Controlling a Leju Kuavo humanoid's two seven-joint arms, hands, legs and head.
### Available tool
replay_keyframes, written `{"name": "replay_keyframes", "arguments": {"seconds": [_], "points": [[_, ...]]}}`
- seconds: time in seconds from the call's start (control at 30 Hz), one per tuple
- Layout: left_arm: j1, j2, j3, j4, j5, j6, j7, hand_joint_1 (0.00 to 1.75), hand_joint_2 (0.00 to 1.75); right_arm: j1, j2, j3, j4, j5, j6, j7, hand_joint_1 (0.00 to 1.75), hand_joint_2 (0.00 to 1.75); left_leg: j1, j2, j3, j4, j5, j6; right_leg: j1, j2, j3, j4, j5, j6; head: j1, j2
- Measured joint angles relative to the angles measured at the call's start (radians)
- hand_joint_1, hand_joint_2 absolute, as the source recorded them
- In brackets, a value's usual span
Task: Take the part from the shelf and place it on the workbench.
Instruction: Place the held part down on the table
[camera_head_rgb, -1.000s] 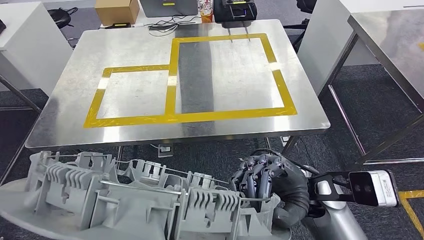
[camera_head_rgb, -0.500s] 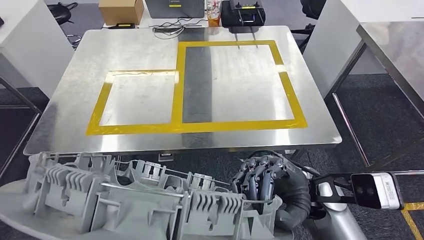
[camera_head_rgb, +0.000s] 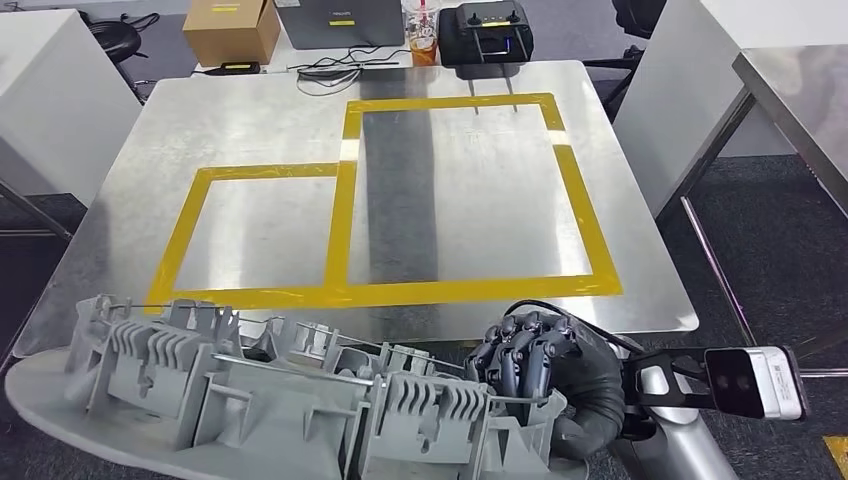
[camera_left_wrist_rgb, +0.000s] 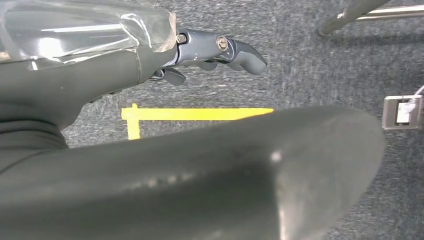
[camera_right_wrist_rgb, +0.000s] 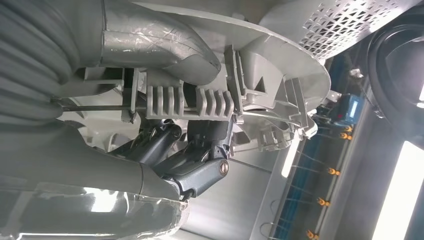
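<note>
Grey moulded plastic part (camera_head_rgb: 270, 400), long and ribbed with clips and a thin metal rod along it, hangs low in front of the robot, its far edge over the near edge of the shiny steel workbench (camera_head_rgb: 120, 230) in the head view. Whether it touches the bench cannot be told. The right hand (camera_head_rgb: 535, 375) grips the part's right end, dark fingers (camera_head_rgb: 520, 355) curled over the top rim; in the right wrist view the fingers (camera_right_wrist_rgb: 200, 165) wrap under the ribbed section of the part (camera_right_wrist_rgb: 260, 65). The left hand (camera_left_wrist_rgb: 200, 50) appears in its wrist view above grey carpet, beside a curved grey surface; whether it holds anything cannot be told. Yellow tape (camera_head_rgb: 400, 290) marks two joined rectangles on the workbench. A cardboard box (camera_head_rgb: 230, 30) and a black case (camera_head_rgb: 485, 30) sit beyond its far edge
</note>
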Motion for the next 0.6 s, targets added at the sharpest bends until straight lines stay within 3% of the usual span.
{"name": "replay_keyframes", "arguments": {"seconds": [0.07, 0.1, 0.13, 0.17, 0.23, 0.3, 0.4, 0.47, 0.6], "points": [[0.000, 0.001, 0.000, 0.001, 0.001, 0.000, 0.000, 0.00, 0.00, -0.001, 0.001, 0.000, 0.000, 0.000, 0.000, 0.000, 1.75, 1.75, 0.003, 0.002, -0.092, 0.120, -0.049, -0.011, 0.001, 0.001, 0.012, 0.000, -0.015, -0.006, -0.001, 0.000], [0.000, 0.001, 0.000, 0.002, 0.001, 0.000, 0.000, 0.00, 0.00, -0.001, 0.001, 0.000, 0.000, 0.000, 0.001, 0.000, 1.75, 1.75, 0.004, 0.003, -0.128, 0.150, -0.068, -0.013, 0.002, 0.002, 0.020, 0.000, -0.023, -0.007, -0.001, 0.000], [0.000, 0.001, 0.000, 0.002, 0.002, 0.000, 0.000, 0.00, 0.00, -0.001, 0.001, 0.000, 0.000, 0.000, 0.001, 0.000, 1.75, 1.75, 0.005, 0.004, -0.148, 0.149, -0.064, -0.013, 0.003, 0.004, 0.030, 0.000, -0.031, -0.006, -0.001, 0.000], [0.000, 0.001, 0.000, 0.003, 0.002, 0.000, 0.000, 0.00, 0.00, -0.001, 0.001, 0.001, 0.000, 0.001, 0.002, 0.000, 1.75, 1.75, 0.004, 0.005, -0.152, 0.115, -0.032, -0.010, 0.004, 0.005, 0.041, 0.000, -0.039, -0.006, -0.001, 0.000], [0.000, 0.001, 0.001, 0.003, 0.004, -0.001, 0.000, 0.00, 0.00, -0.003, 0.001, 0.002, 0.000, 0.004, -0.001, 0.001, 1.75, 1.75, 0.000, 0.006, -0.124, -0.014, 0.078, 0.004, 0.006, 0.006, 0.063, -0.002, -0.053, -0.003, 0.000, 0.000], [0.000, 0.002, 0.001, 0.002, 0.007, -0.003, 0.000, 0.00, 0.00, -0.006, 0.001, 0.003, 0.001, 0.013, -0.009, 0.002, 1.75, 1.75, -0.008, 0.007, -0.099, -0.103, 0.131, 0.020, 0.009, 0.008, 0.074, -0.004, -0.063, 0.003, 0.000, 0.000], [0.001, 0.002, 0.001, -0.001, 0.009, -0.004, -0.001, 0.00, 0.00, -0.009, 0.001, 0.004, 0.000, 0.029, -0.020, 0.005, 1.75, 1.75, -0.011, 0.006, -0.085, -0.124, 0.140, 0.034, 0.012, 0.009, 0.077, -0.008, -0.073, 0.017, -0.001, 0.000], [0.001, 0.000, 0.000, -0.002, 0.010, -0.006, -0.002, 0.00, 0.00, -0.013, 0.000, 0.004, 0.000, 0.038, -0.024, 0.006, 1.75, 1.75, -0.005, 0.006, -0.071, -0.143, 0.149, 0.039, 0.015, 0.007, 0.064, 0.023, -0.092, 0.018, 0.001, 0.000], [-0.001, -0.006, 0.001, -0.005, 0.022, -0.017, 0.003, 0.00, 0.00, -0.020, -0.002, 0.006, 0.000, 0.125, -0.067, 0.010, 1.75, 1.75, -0.004, 0.005, -0.059, -0.152, 0.147, 0.046, 0.013, 0.006, -0.063, 0.253, -0.170, 0.017, 0.004, 0.000]]}}
